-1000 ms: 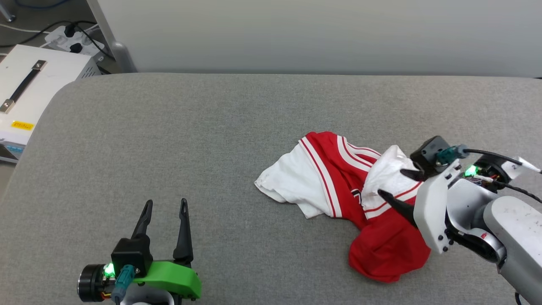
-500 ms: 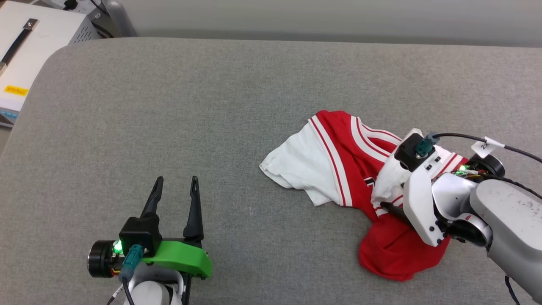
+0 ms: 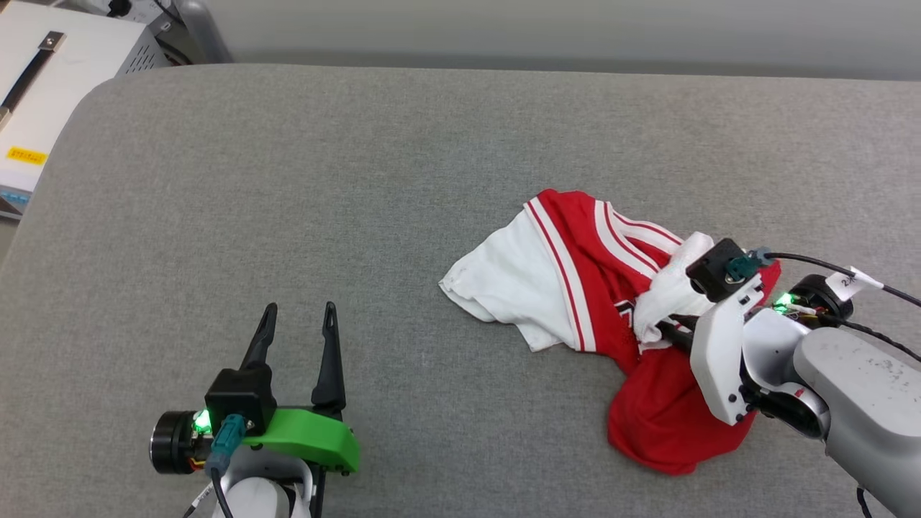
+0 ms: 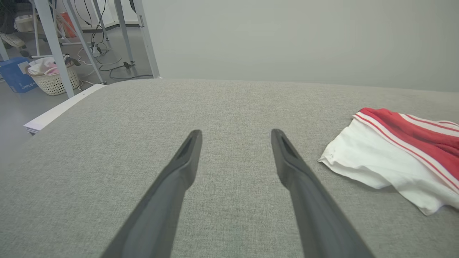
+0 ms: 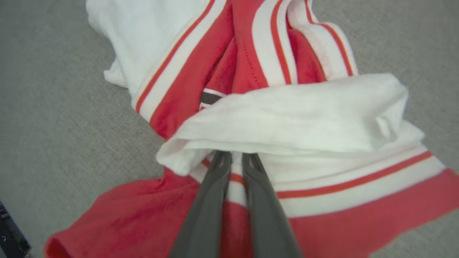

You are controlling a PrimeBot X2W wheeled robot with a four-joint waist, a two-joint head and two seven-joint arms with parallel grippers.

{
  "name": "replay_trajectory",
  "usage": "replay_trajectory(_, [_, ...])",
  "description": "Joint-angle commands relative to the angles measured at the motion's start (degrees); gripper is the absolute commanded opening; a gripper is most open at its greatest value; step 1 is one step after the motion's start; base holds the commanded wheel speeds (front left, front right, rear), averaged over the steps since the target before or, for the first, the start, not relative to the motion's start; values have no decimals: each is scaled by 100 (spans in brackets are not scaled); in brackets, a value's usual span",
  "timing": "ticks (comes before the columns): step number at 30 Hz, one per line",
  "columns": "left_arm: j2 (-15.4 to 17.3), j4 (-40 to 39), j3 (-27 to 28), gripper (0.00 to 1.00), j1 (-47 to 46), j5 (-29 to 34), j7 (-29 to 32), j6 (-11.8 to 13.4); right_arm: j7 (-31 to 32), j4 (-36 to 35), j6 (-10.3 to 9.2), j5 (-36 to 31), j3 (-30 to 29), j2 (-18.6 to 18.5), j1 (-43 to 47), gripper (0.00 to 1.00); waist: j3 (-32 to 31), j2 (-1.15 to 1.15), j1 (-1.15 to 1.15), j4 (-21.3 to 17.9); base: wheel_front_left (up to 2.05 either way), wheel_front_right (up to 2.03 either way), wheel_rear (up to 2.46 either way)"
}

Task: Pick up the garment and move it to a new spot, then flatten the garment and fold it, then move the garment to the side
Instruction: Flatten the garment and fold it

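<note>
Right fingers [image 5: 207,200] have closed, pinching garment [image 5: 294,114]

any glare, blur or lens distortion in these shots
Head view: even, soft light, no glare, jersey crisp. Left wrist view: wide-angle stretch toward the edges, left end effector slightly soft. Right wrist view: very close, jersey's whites nearly washed out, right end effector blurred.

Looks like a lab or test room: a grey fabric-covered tabletop [image 3: 360,180] stands before a plain grey wall [image 4: 287,36], a white equipment case [image 3: 65,50] with a carry handle sits beside it, and cables [image 4: 118,68] trail over the bare floor [image 4: 21,104] among metal frame legs [image 4: 53,46], a white basket [image 4: 53,80] and a blue box [image 4: 16,73]
</note>
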Motion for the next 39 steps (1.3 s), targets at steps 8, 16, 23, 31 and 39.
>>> replay_trajectory(8, [-25,14,41,100,151,-58,-33,29,-1234,-522,-4,285,-608,-277,399,0,-296,0,0,-303,0,0,0])
replay_trajectory(16, [-25,20,-19,100,223,-101,-33,52,-2120,-402,-4,1157,-1897,-550,1143,0,-324,0,0,-368,0,0,0])
replay_trajectory(23, [-25,40,-50,100,263,-116,-33,67,-2971,329,-4,1945,-3110,-733,2192,0,-297,0,0,-329,0,0,0])
replay_trajectory(31, [-25,61,-27,100,301,-110,-33,85,-3115,1126,-4,1947,-3594,-630,2943,0,-293,0,0,-376,0,0,0])
replay_trajectory(39, [-25,106,-59,100,290,-113,-33,92,-3042,1714,-4,1682,-3663,-278,2948,32,-368,0,0,-427,0,0,0])
